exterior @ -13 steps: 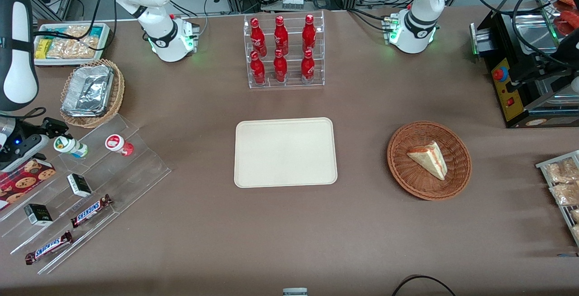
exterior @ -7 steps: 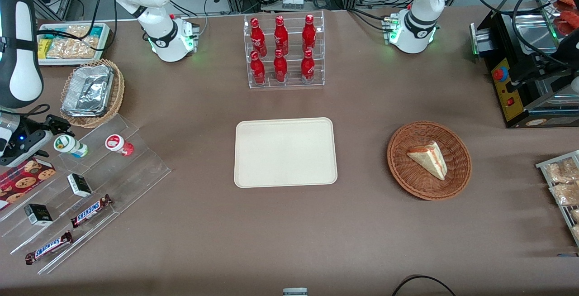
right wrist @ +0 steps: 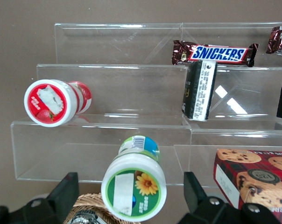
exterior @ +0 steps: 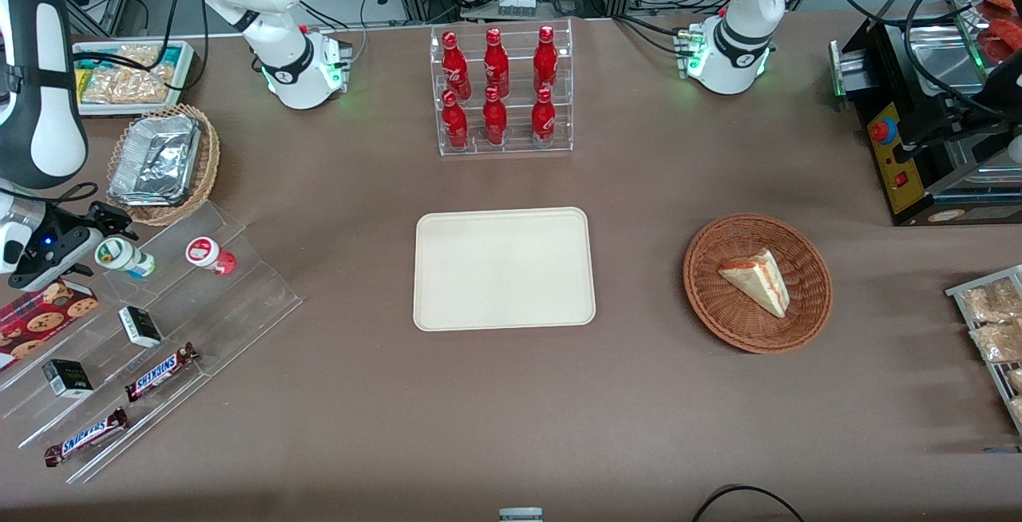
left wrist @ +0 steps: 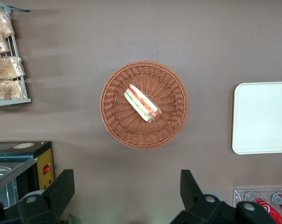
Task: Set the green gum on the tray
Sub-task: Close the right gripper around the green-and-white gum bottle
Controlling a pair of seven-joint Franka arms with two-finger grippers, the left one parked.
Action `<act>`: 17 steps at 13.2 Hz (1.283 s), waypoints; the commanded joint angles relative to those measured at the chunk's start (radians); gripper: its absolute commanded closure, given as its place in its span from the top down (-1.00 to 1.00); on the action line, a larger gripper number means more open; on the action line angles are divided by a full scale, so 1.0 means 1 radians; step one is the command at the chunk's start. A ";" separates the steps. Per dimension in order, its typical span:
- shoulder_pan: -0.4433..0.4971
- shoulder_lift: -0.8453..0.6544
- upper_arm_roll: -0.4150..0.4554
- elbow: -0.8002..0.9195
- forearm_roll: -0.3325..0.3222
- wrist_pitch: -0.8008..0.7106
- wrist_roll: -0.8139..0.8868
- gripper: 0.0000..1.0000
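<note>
The green gum (exterior: 125, 257) stands upright on the top step of a clear stepped shelf (exterior: 239, 298), at the working arm's end of the table. In the right wrist view its white-and-green lid (right wrist: 134, 189) faces the camera. My gripper (exterior: 94, 244) is level with the gum and open. Its black fingers (right wrist: 66, 196) stand on either side of the lid without touching it. The cream tray (exterior: 503, 268) lies empty at mid-table, well away from the gripper toward the parked arm's end.
A like bottle with a red-and-white lid (exterior: 209, 255) stands one step lower than the gum. Lower steps hold black boxes (exterior: 140, 326) and Snickers bars (exterior: 160, 370). A cookie box (exterior: 40, 321), a foil-filled basket (exterior: 160, 163), a cola rack (exterior: 501, 91) and a sandwich basket (exterior: 757, 282) stand around.
The right arm has shifted toward the green gum, bringing the open gripper's fingers up around its lid. The gum has not moved.
</note>
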 commanded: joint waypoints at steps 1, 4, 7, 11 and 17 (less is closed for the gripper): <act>-0.013 -0.034 0.007 -0.046 -0.023 0.048 -0.011 1.00; -0.013 -0.042 0.007 -0.068 -0.023 0.077 -0.020 0.93; -0.013 -0.040 0.007 -0.074 -0.023 0.090 -0.046 0.59; -0.016 -0.040 0.007 -0.082 -0.023 0.102 -0.071 -0.60; -0.010 -0.042 0.012 -0.050 -0.023 0.087 -0.059 -1.00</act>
